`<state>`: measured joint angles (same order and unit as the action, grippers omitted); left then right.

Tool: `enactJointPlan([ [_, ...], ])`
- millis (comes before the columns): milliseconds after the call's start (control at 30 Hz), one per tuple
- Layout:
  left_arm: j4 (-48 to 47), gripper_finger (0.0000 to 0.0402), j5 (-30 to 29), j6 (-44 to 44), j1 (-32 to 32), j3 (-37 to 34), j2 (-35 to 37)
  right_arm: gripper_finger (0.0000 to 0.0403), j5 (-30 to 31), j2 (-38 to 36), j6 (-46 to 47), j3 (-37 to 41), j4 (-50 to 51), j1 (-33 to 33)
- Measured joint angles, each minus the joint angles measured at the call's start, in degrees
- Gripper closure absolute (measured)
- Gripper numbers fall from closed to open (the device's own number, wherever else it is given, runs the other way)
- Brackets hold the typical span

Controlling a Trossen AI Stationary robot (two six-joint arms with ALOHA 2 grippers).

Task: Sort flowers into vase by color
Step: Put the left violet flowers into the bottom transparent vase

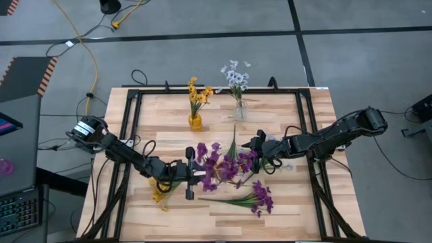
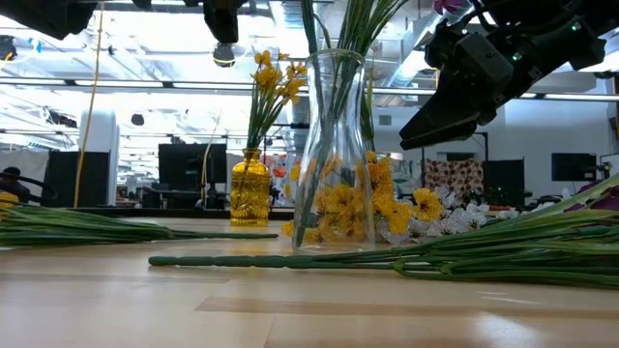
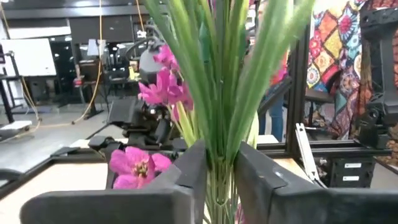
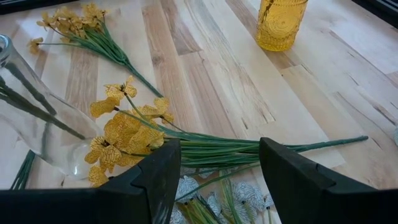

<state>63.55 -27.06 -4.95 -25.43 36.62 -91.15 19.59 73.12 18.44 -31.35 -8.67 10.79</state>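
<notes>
I stood my left gripper (image 1: 190, 173) at the middle of the table (image 1: 304, 196), coming in from the left edge. From above it only showed beside the mass of purple flowers (image 1: 217, 162). My left wrist camera showed more: their green stems (image 3: 217, 93) rose upright between my two fingers (image 3: 186, 171), close on both sides. I could not tell whether I was pinching them or merely flanking them. The low and right wrist views showed that these stems stood in a tall clear vase (image 2: 334, 145), which the blossoms hid from overhead. My right gripper (image 1: 259, 144) hung just right of that cluster, its jaws partly open and empty. Its wrist camera showed yellow flowers (image 4: 124, 130) lying flat on the wood under it, with pale white blossoms (image 4: 239, 193) beside them. The overhead view hardly showed either, since my arm covered them. Toward the far edge stood a yellow vase (image 1: 195, 121) holding a yellow bunch (image 1: 198, 91), and to its right a small glass vase (image 1: 239, 110) holding white-blue flowers (image 1: 235, 75). Near the near edge a loose purple sprig (image 1: 251, 198) lay on its side, and a loose yellow sprig (image 1: 159, 196) lay toward the near-left corner.
</notes>
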Motion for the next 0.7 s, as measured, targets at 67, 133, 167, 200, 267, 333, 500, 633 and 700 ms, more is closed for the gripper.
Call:
enactJointPlan([
  [67, 0.03, 0.0313, -0.38, 0.09, -0.02, 0.0, 0.0, 0.0159, 0.0, 0.0, 0.0, 0.0, 0.01, 0.0],
  [133, 0.03, 0.0285, -1.56, -0.16, -0.05, 0.0, 0.01, 0.0159, -0.01, 0.0, 0.04, -0.01, 0.0, 0.0],
  [167, 0.02, 0.027, -2.28, -0.27, -0.14, 0.0, 0.02, 0.0159, 0.0, 0.0, 0.07, 0.0, 0.0, 0.0],
  [200, 0.02, 0.0256, -2.97, -0.33, -0.22, 0.0, 0.02, 0.0159, -0.02, 0.0, 0.17, 0.0, 0.02, 0.0],
  [267, 0.02, 0.0228, -3.52, -0.33, -0.27, 0.0, 0.02, 0.0159, -0.01, 0.0, 0.17, 0.0, 0.01, 0.0],
  [333, -0.22, 0.0203, -3.39, 0.13, -0.31, 0.0, 0.02, 0.0159, -0.02, 0.0, 0.16, 0.0, 0.02, 0.0],
  [500, -0.44, 0.0159, -1.75, 0.26, -1.01, 0.0, 0.31, 0.0159, -0.02, 0.0, 0.15, 0.0, 0.02, 0.0],
  [633, -4.45, 0.0147, -1.85, 0.28, -2.34, 0.0, 2.95, 0.0159, -0.02, 0.0, 0.13, 0.0, 0.02, 0.0],
  [700, -8.03, 0.0147, -1.91, 0.36, -2.97, 0.0, 5.03, 0.0159, -0.02, 0.0, 0.13, 0.0, 0.02, 0.0],
])
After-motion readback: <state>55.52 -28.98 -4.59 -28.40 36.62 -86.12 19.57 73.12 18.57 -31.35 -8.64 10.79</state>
